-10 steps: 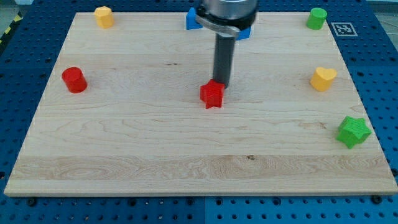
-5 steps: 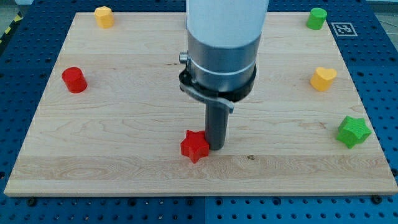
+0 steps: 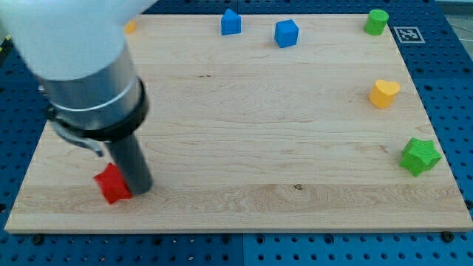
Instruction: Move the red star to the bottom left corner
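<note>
The red star (image 3: 111, 185) lies on the wooden board (image 3: 295, 148) near its bottom left corner. My tip (image 3: 140, 190) rests on the board right against the star's right side. The arm's grey body (image 3: 89, 74) fills the view's upper left and hides the board behind it, including the spot where a red cylinder stood.
Two blue blocks (image 3: 231, 22) (image 3: 286, 32) sit at the view's top centre. A green cylinder (image 3: 377, 21) is at the top right, a yellow heart (image 3: 383, 93) at the right, a green star (image 3: 420, 156) lower right. A yellow block (image 3: 130, 27) peeks out top left.
My tip has pushed the red star from the board's middle down and to the left, close to the bottom left corner. The arm now covers the red cylinder and uncovers the blue blocks.
</note>
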